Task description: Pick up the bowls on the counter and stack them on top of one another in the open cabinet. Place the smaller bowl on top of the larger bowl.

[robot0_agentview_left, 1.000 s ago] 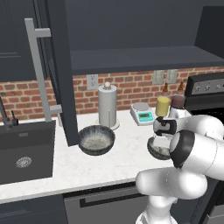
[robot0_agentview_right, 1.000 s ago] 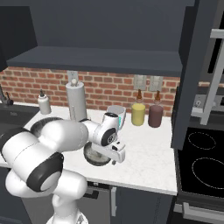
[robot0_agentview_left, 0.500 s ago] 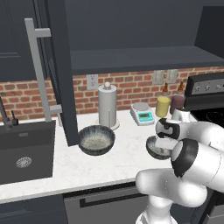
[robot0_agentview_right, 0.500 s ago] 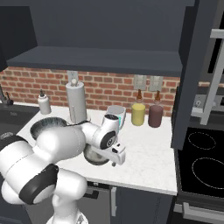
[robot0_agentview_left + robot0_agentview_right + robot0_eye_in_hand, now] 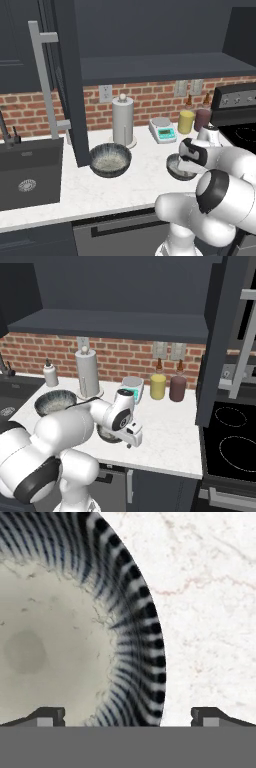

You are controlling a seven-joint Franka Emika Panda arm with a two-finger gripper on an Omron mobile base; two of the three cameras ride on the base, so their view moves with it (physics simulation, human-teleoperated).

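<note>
Cabinet (image 5: pixel 150 70) open above the desk (image 5: pixel 145 180), shelf bare. Larger bowl (image 5: pixel 110 160) sits mid-desk, by the paper-towel holder (image 5: pixel 123 121). Smaller bowl (image 5: pixel 176 167) near the front edge, under the gripper (image 5: pixel 127 714): jaws wide apart, straddling its rim, holding nothing. Risk: thin sloped rim could slip out on closing, or the bowl could tip.

the smaller bowl (image 5: pixel 176 169) is half hidden behind the arm; in the hand view its rim (image 5: pixel 142 637) runs off the left edge — end effector (image 5: pixel 127 714) fingertips barely show.
</note>
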